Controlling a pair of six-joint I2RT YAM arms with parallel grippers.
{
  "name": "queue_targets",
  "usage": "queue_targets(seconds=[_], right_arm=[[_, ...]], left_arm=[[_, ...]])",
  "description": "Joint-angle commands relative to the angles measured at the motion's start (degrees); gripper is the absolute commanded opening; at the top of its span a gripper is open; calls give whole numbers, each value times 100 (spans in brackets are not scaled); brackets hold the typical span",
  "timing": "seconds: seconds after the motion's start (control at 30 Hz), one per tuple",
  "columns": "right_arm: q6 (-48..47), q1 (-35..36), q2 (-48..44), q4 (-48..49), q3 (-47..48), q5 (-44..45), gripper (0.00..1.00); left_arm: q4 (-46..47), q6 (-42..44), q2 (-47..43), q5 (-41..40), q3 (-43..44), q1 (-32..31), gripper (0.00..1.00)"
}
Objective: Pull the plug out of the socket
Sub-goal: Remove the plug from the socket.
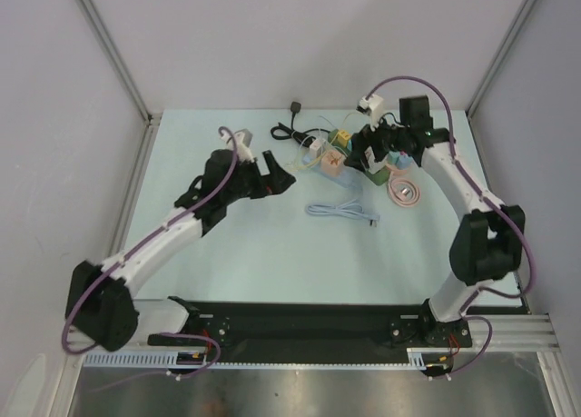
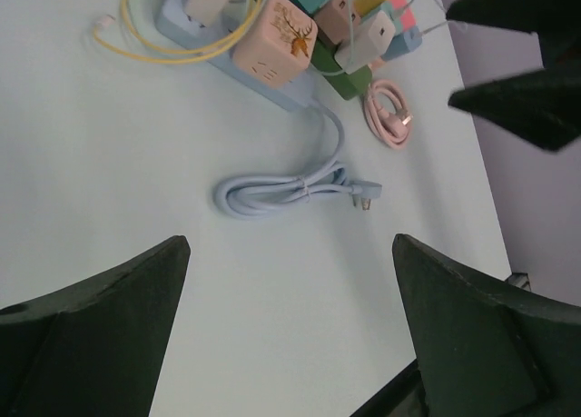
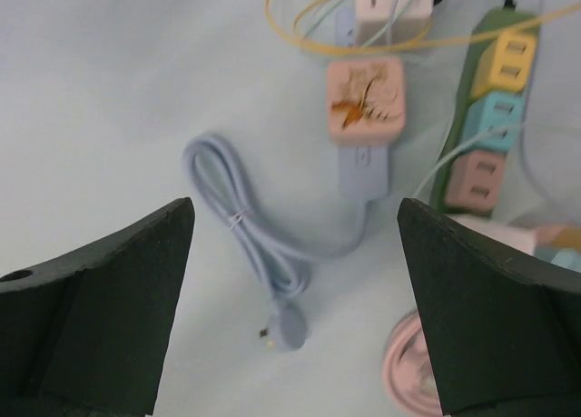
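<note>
**2 robot arms are hovering by a tangle of power strips, with no plug pulled yet**

Nearest the bases, a coiled blue cord (image 1: 343, 210) is lying loose on the table (image 1: 236, 253). Just beyond it, the left gripper (image 1: 276, 171) and the right gripper (image 1: 368, 150) are both standing with fingers wide apart, holding nothing. Farther back, a pink cube plug (image 3: 365, 99) and a white plug (image 3: 392, 4) are sitting pushed into the blue power strip (image 3: 365, 172), beside a green strip (image 3: 465, 108). By the look of it, the whole job is waiting: reaching, gripping 1 plug, bracing the strip, pulling.
</note>
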Motion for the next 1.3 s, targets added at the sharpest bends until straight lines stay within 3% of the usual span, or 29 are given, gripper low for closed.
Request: queue_targets(seconds=[0.0,0.13,0.43,1.27], right_arm=[[13,281,982,-878,1118,188,100],[67,693,1741,-1344,2304,794,100],[23,1011,2946,-1793,3379,1769,98],[-944,1186,3886,-1785,3933,2360,99]], left_arm=[[771,515,-1031,293,-899,244,100],[483,866,-2015,232,-1462,420,99],[156,885,-3686,-207,-2104,464,100],[16,489,-4346,-128,-2641,464,99]])
